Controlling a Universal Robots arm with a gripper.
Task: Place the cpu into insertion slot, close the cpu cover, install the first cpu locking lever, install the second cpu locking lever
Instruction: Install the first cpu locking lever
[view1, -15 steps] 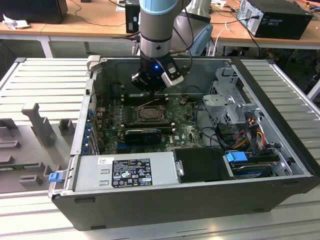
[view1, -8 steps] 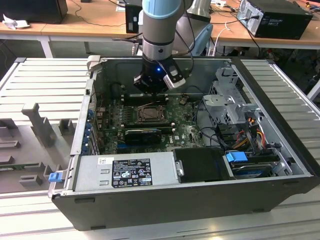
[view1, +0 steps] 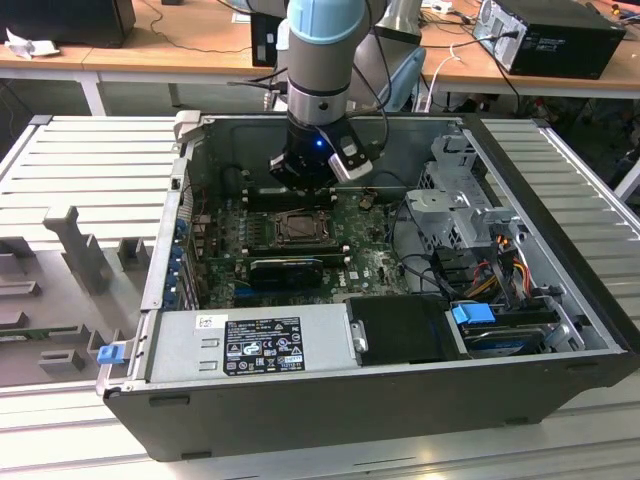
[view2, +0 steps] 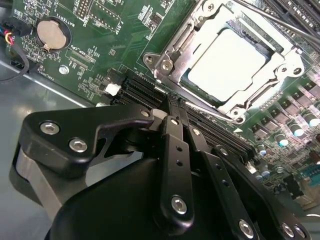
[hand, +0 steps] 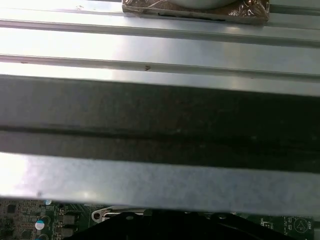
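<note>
The silver-grey arm with a pale blue joint cap (view1: 322, 25) is wearing black cables and ending in a black metal claw (view2: 175, 117) whose linkage bars are showing silver screw heads.

The exterior view looks down at an angle from beyond the front of the open dark-grey metal computer case (view1: 330, 400), taking in the whole green printed motherboard (view1: 370, 265) from some way off; the second wrist view rides close above that same green board (view2: 110, 40), looking past the black metal fingers (view2: 175, 165) at the silvery square cpu (view2: 227, 62) under its metal cpu cover (view2: 172, 50). The first wrist view faces sideways at the ribbed grey metal case wall (hand: 160, 50), very near; it shares a strip of green board (hand: 30, 220) with the others.
</note>
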